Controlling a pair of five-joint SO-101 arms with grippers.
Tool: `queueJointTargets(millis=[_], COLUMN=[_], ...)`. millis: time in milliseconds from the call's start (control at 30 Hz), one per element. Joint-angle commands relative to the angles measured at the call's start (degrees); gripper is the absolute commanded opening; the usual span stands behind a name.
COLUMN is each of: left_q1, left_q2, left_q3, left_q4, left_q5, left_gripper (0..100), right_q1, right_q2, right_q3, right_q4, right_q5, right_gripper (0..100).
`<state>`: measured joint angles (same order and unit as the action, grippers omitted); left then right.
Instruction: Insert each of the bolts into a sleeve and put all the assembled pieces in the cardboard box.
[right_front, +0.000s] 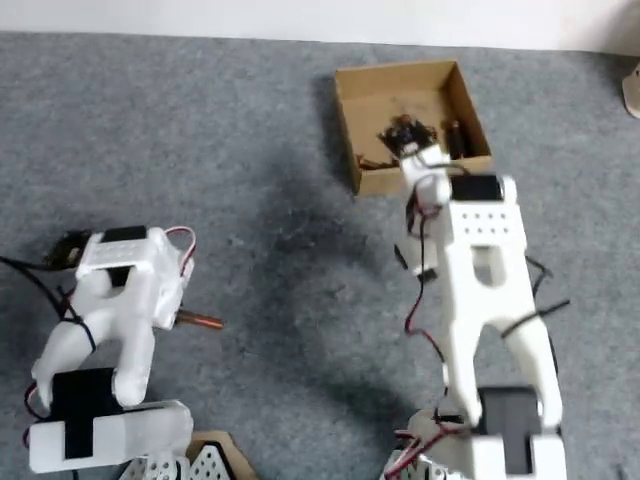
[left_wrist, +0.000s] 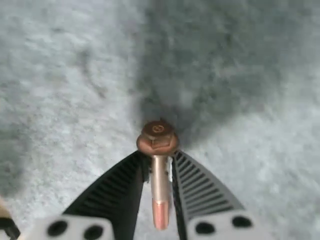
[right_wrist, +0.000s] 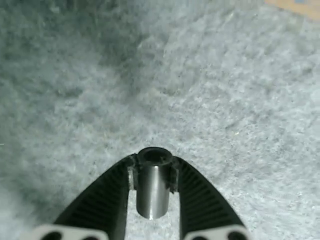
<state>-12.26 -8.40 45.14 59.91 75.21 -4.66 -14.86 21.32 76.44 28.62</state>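
While both arms stood over the grey carpeted table (right_front: 250, 150), the right arm (right_front: 485, 280) stretched toward the cardboard box (right_front: 350, 110) on the far side. The left arm (right_front: 115, 300) sat well apart from it, on the near side. A few dark pieces (right_front: 455, 135) lay inside the box. The right gripper (right_wrist: 152, 165) was clamped on a dark metal sleeve (right_wrist: 152, 190), its open bore facing away from the wrist. The left gripper (left_wrist: 160, 160) pinched a copper-coloured bolt (left_wrist: 158, 137) by the shank just below its flanged hex head, above bare carpet.
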Motion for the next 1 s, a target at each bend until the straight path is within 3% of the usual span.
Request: queueJointTargets(millis=[0, 167, 500, 967], left_q1=[4.0, 8.1, 13.1, 18.2], left_q2=[-0.8, -0.8, -0.8, -22.7], left_q3=[-6.0, -15.3, -27.8, -21.6], left_q4=[4.0, 11.9, 15.6, 17.2], left_q5=[-0.4, -0.7, -16.3, -20.1], left_gripper=[1, 1, 1, 1], right_q1=[-0.7, -0.6, -2.3, -7.8], right_q2=[-9.7, -18.4, -26.2, -45.1], right_q3=[6.7, 16.0, 24.8, 40.2], right_q4=[-6.5, -13.6, -18.1, -27.6], right_q5=[-1.7, -2.9, -6.2, -16.6], right_gripper=[0.4, 0.4, 0.4, 0.4])
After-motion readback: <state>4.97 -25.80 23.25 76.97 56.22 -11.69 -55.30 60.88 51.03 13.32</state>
